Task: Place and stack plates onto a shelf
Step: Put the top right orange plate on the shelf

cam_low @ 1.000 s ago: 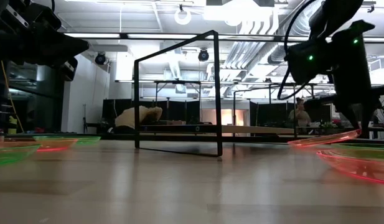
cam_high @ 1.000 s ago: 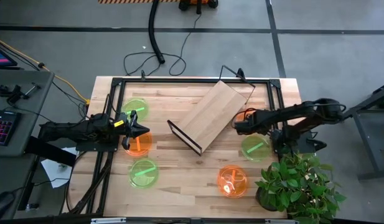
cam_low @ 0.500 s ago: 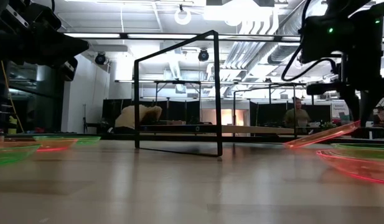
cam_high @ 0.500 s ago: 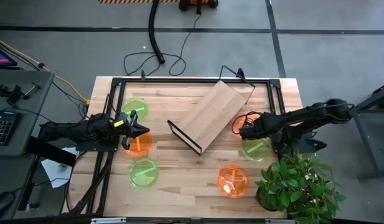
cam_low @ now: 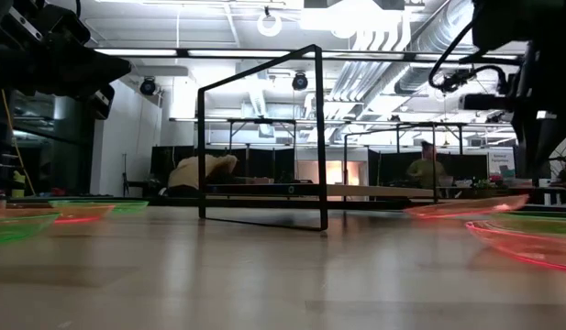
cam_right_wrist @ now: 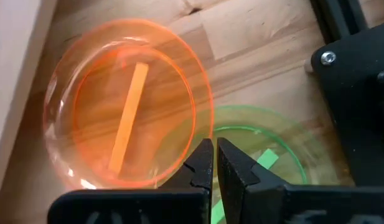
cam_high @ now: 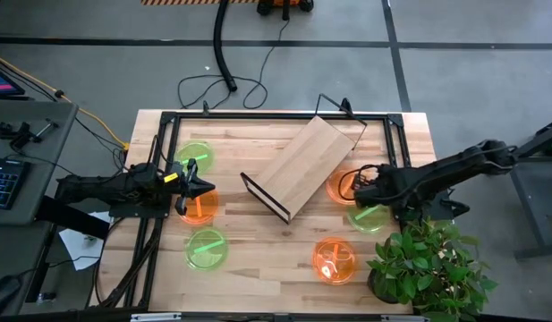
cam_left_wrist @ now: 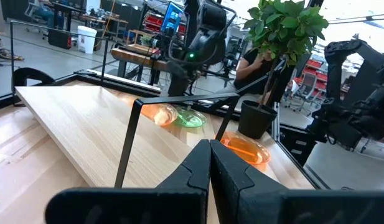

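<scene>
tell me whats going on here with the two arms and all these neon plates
A two-arm robot is meant to stack plates on the shelf, which holds none yet. The right gripper sits at the rim of an orange plate beside the shelf, fingers nearly closed, overlapping a green plate. The left gripper waits, shut, above another orange plate. Other plates lie on the table.

The worktop [cam_high: 258, 241] is pale wood planking with a smooth satin sheen. The shelf [cam_high: 304, 165] is lighter plywood, matt, on thin black metal wire. Just ahead of the right fingers [cam_right_wrist: 232, 171], the orange plate [cam_right_wrist: 120, 137] and green plate [cam_right_wrist: 266, 146] are glossy translucent plastic. The fingers look matt black.
</scene>
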